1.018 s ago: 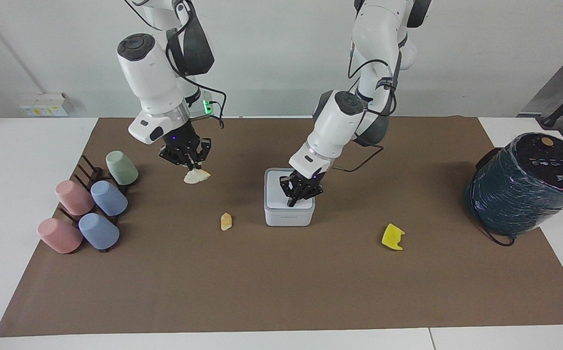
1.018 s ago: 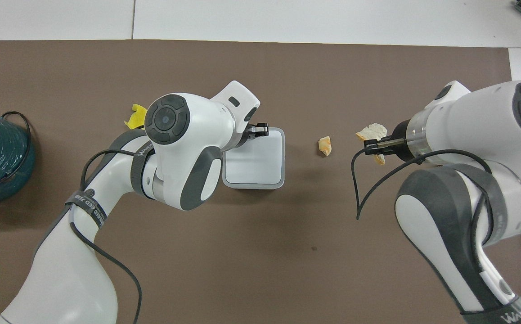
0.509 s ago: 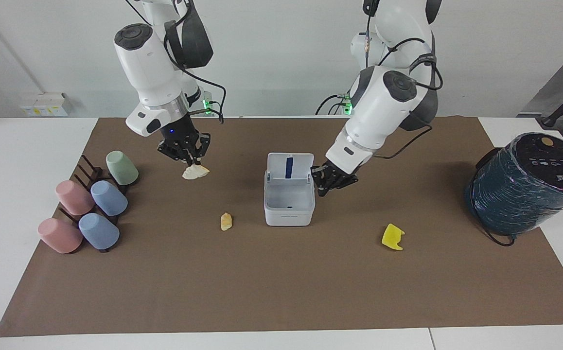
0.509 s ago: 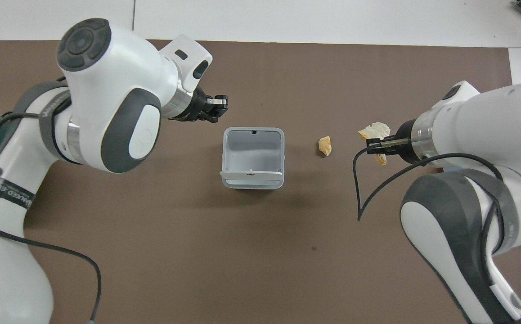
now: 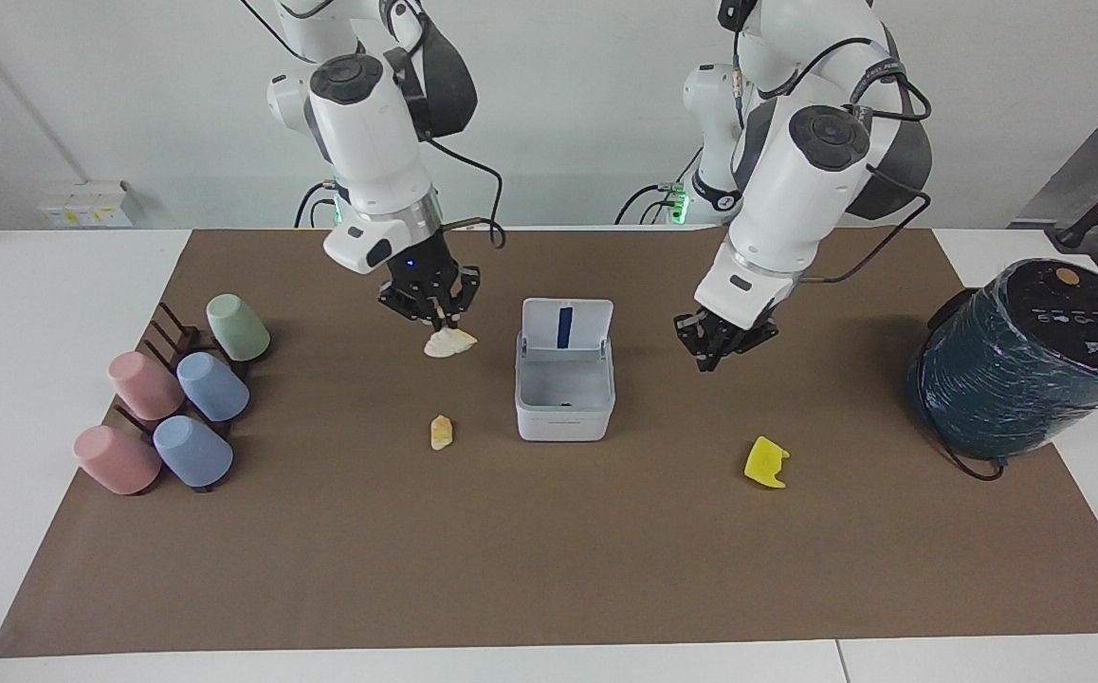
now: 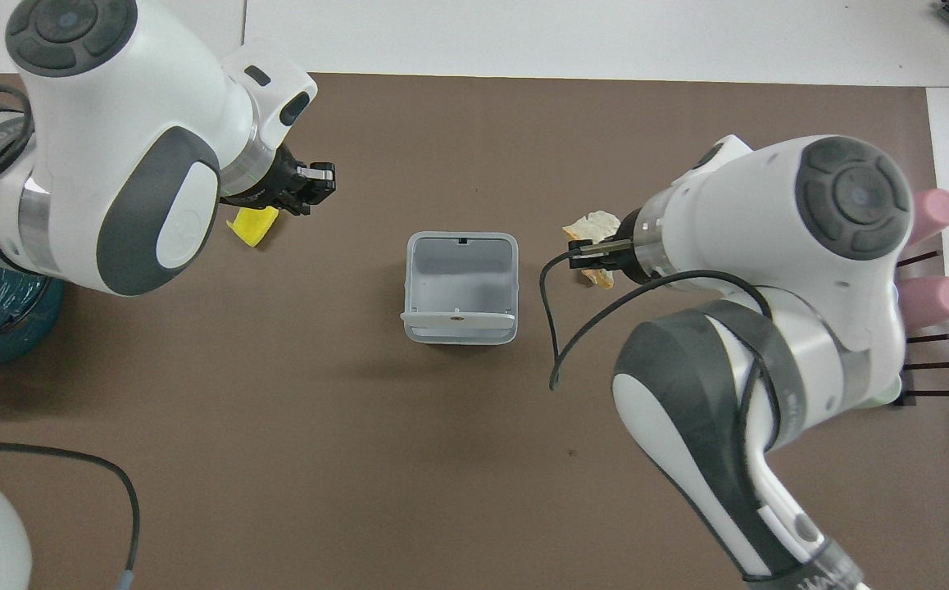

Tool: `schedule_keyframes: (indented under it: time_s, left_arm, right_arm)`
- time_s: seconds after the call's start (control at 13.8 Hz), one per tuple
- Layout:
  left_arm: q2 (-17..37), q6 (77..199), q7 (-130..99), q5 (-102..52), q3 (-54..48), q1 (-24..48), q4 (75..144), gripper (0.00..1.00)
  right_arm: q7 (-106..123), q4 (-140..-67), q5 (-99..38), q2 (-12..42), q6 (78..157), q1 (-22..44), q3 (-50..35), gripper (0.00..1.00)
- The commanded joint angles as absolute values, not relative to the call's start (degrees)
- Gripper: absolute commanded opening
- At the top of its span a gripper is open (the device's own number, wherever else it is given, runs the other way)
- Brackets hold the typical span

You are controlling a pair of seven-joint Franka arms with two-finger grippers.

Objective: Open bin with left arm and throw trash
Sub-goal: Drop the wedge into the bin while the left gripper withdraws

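While raised, right hand (image 5: 432,315) bin-side.

White table (image 5: 56,285) — brown mat (image 5: 549,569)

You see: bin (image 5: 563,415) smooth white plastic | mat (image 5: 549,569) matt brown paper | arm shells (image 6: 138,147) glossy plastic | cups (image 5: 212,386) matt pastel
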State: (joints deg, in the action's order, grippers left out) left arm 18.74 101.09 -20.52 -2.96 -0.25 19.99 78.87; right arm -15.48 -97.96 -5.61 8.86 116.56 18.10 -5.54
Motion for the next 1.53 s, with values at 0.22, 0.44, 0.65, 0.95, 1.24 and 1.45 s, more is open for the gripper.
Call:
schedule_keyframes:
  time_s: [0.22, 0.44, 0.65, 0.95, 1.24, 1.45]
  left_arm:
    - [17.9, 101.1, -16.3, -1.4, -0.6, 15.4, 80.1, 1.0]
    - [16.9, 105.4, -14.7, -1.4, -0.6, 12.3, 83.9, 1.0]
    - [15.6, 111.4, -13.0, -1.4, -0.7, 9.4, 88.7, 1.0]
    - [19.3, 119.5, -10.4, -1.4, -0.7, 8.5, 90.7, 1.0]
    - [25.1, 129.4, -5.1, -1.4, -0.6, 8.4, 93.6, 1.0]
    - [25.8, 136.7, -1.9, -1.4, -0.6, 7.7, 98.2, 1.0]
  right_arm:
    - [-6.9, -91.4, -5.9, 20.6, 123.0, 22.6, -6.2, 0.0]
    - [-2.7, -91.5, -6.0, 21.5, 123.6, 24.2, -6.2, 0.0]
    - [1.0, -92.1, -5.8, 21.5, 122.4, 25.0, -6.2, 0.0]
    - [1.1, -93.1, -6.2, 21.2, 122.3, 25.0, -6.2, 0.12]
    - [0.8, -93.2, -6.2, 21.0, 122.3, 25.3, -6.2, 0.54]
    - [0.7, -93.2, -6.2, 21.0, 122.4, 25.3, -6.2, 1.0]
